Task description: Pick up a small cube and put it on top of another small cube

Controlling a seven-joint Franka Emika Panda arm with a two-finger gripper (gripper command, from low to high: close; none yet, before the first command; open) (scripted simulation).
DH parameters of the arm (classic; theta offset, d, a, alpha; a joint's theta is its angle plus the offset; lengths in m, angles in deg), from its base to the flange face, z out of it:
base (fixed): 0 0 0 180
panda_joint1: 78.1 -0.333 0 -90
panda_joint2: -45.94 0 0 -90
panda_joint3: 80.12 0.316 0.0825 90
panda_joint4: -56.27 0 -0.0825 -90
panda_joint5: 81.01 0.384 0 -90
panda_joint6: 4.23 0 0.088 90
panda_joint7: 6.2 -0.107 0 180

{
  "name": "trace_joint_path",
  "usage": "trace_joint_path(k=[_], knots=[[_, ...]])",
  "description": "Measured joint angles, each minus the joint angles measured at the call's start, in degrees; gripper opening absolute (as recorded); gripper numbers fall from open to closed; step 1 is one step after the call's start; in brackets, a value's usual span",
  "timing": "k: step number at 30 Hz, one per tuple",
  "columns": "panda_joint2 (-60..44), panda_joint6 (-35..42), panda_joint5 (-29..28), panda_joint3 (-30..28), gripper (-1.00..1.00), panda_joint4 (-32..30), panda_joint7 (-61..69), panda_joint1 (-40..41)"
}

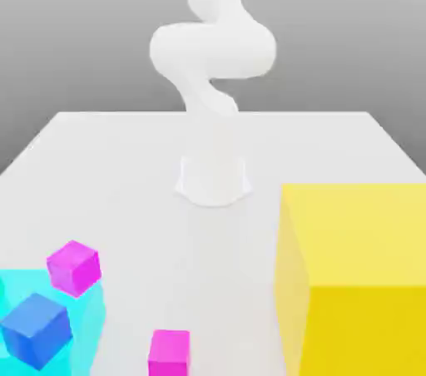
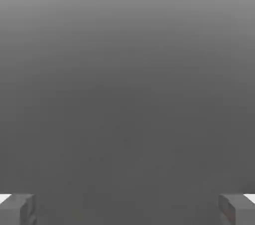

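Two jaws point(image 2: 127, 210) are standing wide apart in the hand view, each one poking in near a lower corner, and plain grey backdrop is filling the gap between them. Going outward, the white arm point(image 1: 213, 50) is rising behind the big yellow block point(image 1: 366, 241), toward the exterior view's left from it, and its upper part is running out of the exterior view at the top. Its base point(image 1: 213, 179) is sitting on the pale worktop point(image 1: 233, 283), farther back than the yellow block's front face.

OK, so the small cubes. One magenta cube point(image 1: 170, 353) is sitting on the worktop to the exterior view's left of the yellow block, well apart from it, and the bottom edge is cutting it off. Even farther from the yellow block on that same side, a cyan block point(image 1: 87, 324) is showing partly, with a blue cube point(image 1: 36, 331) overlapping it at an angle. Another magenta cube, the turned one point(image 1: 74, 269), is overlapping the cyan block's far edge, and it's lying closer to the yellow block than the blue one is. Honestly can't tell if those two are actually resting on the cyan block or just lining up with it from this angle. The yellow block itself is running out past the exterior view's right edge.
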Motion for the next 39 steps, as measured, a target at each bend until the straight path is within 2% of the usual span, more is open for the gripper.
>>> trace_joint_path(k=[25,31,32,39], knots=[[-52.26,-19.85,3.17,-4.54,0.0,-6.93,7.09,1.05],[-64.74,-28.4,4.79,-3.08,0.0,-5.61,8.64,2.54],[-65.84,-29.27,4.99,-2.88,-1.0,-5.4,8.79,2.71],[-65.62,-29.08,4.85,-2.88,-1.0,-5.45,8.68,2.71]])
